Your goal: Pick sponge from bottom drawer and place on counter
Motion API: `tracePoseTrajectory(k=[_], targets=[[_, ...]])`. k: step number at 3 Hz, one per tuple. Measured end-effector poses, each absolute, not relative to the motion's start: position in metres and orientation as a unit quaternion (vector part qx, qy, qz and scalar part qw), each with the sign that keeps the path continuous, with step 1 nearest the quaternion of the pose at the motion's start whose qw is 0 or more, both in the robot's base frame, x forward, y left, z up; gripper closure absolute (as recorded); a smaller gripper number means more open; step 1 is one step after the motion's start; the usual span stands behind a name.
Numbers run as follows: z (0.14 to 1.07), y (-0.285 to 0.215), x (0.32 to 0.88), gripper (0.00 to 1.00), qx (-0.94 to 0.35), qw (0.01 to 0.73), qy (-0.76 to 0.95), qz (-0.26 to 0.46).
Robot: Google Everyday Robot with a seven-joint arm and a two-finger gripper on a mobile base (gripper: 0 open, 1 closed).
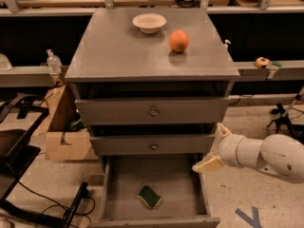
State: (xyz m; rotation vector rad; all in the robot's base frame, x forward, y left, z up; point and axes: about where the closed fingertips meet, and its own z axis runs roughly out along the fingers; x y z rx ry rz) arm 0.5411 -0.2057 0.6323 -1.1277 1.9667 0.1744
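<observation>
The dark-green sponge (149,196) lies flat on the floor of the bottom drawer (156,221), which is pulled open, near its front middle. My gripper (214,147) is to the right of the cabinet, at the height of the middle drawer, above the open drawer's right edge. Its pale fingers (207,164) are spread open and hold nothing. The white arm reaches in from the right. The grey counter (123,51) carries an orange (178,41) and a white bowl (149,23).
Two upper drawers with small knobs (153,112) are shut. A cardboard box (64,137) and black equipment with cables (14,146) stand left of the cabinet. A bottle (53,61) and a tape roll (261,61) sit on the bench behind. Blue tape (249,217) marks the floor.
</observation>
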Motion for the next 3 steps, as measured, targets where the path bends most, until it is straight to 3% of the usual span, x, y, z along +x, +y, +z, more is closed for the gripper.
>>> tracePoseTrajectory(k=[1,2,3], targets=[[0.579,-0.199,0.583,0.00,-0.431,0.447,0.779,0.093],[0.491,-0.198,0.588,0.00,-0.407,0.426,0.797,0.133],[0.491,-0.198,0.588,0.00,-0.407,0.426,0.797,0.133]])
